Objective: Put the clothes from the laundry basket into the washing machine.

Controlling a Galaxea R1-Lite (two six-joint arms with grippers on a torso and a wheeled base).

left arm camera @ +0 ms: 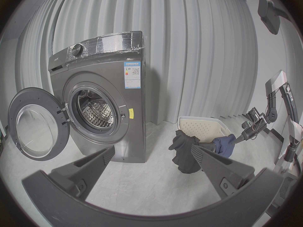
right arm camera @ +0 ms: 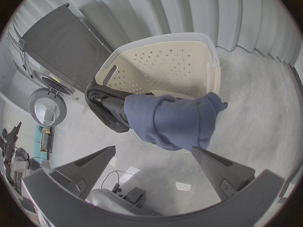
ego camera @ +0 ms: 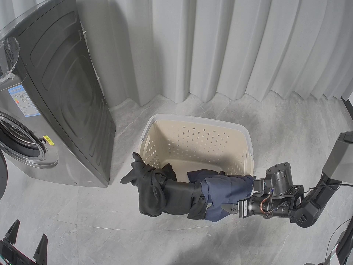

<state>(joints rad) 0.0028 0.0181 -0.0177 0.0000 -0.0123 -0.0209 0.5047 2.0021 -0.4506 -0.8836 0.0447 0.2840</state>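
The cream laundry basket point(ego camera: 198, 119) stands on the floor to the right of the grey washing machine point(ego camera: 55, 92). A black garment point(ego camera: 161, 192) and a navy blue garment point(ego camera: 224, 190) hang bunched over the basket's near rim. My right gripper point(ego camera: 226, 204) is at the right end of the blue garment point(right arm camera: 170, 120), fingers spread wide, with the cloth just past their tips. My left gripper point(ego camera: 30, 229) is low at the near left, open and holding nothing. In the left wrist view the machine's round door point(left arm camera: 38, 123) is swung open, and no clothes show in the part of the drum point(left arm camera: 94, 111) I can see.
White curtains point(ego camera: 220, 37) hang behind the basket and machine. Bare grey floor point(ego camera: 110, 221) lies between the basket and the machine's front. Part of my own base, with a cable point(right arm camera: 132, 196), shows in the right wrist view.
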